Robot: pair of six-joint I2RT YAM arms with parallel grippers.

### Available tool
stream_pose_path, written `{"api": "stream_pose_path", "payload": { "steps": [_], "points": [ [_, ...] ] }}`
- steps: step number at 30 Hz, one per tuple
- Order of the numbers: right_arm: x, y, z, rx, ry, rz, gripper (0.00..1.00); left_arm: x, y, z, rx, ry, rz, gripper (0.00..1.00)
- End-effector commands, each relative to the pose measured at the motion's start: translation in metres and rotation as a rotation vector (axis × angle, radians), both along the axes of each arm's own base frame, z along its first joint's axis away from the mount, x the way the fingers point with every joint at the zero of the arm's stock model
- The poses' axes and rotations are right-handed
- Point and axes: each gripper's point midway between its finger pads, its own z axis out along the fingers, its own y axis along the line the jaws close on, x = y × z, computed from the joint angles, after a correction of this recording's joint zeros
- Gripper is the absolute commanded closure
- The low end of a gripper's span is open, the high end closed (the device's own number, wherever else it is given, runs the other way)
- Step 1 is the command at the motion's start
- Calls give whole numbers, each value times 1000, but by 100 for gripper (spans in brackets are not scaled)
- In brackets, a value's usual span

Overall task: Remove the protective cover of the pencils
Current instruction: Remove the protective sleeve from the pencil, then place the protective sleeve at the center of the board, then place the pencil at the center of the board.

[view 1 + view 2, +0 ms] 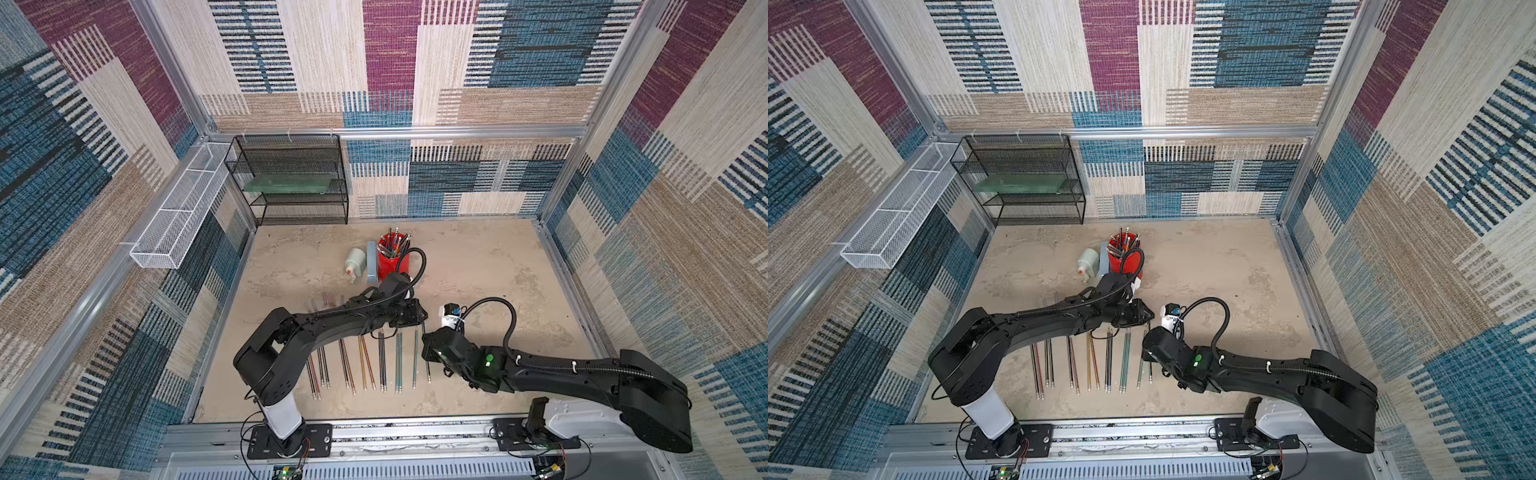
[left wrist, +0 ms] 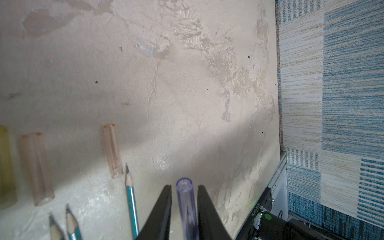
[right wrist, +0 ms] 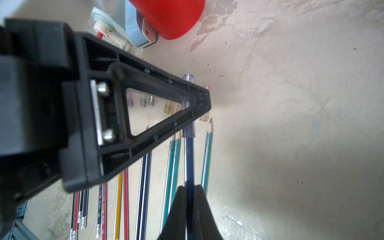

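Several striped pencils (image 1: 365, 365) lie side by side on the table, tips toward the back. My right gripper (image 3: 189, 187) is shut on a dark blue pencil (image 3: 189, 162) at the right end of the row. A clear purple protective cover (image 2: 185, 199) sits over that pencil's tip. My left gripper (image 2: 184, 187) is closing on this cover, one finger on each side, and its finger hides the cover's middle in the right wrist view. Loose clear covers (image 2: 112, 149) lie just beyond the pencil tips. Bare teal pencil tips (image 2: 129, 187) show beside the left gripper.
A red cup (image 1: 392, 257) of more pencils stands behind the row, with a pale bottle (image 1: 355, 262) and a blue-grey box (image 1: 372, 262) beside it. A black mesh shelf (image 1: 291, 178) and a white wire basket (image 1: 178, 212) stand at the back left.
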Motion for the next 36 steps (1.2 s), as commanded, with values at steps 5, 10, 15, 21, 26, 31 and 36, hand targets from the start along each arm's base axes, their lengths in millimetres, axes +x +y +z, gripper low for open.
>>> {"api": "stream_pose_path", "payload": {
  "steps": [5, 10, 15, 21, 26, 31, 36],
  "points": [
    [0, 8, 4, 36, -14, 16, 100, 7, -8, 5, -36, -13, 11, 91],
    [-6, 5, -2, 31, -5, 13, 100, 24, -15, 1, -13, -24, 34, 94],
    [-11, -1, -12, 26, 12, 4, 100, 45, -17, -11, 12, -13, 72, 96],
    [-12, -9, -20, 9, 30, -25, 100, 53, -18, -22, 33, -4, 90, 95],
    [-12, -9, -34, -8, 80, -51, 100, 57, -17, -34, 81, 13, 88, 95],
    [-11, -5, -52, -40, 130, -67, 100, 59, -10, -49, 157, 27, 101, 94],
    [-8, -1, -61, -40, 157, -61, 100, 61, -4, -56, 212, 33, 107, 92]
  ]
}}
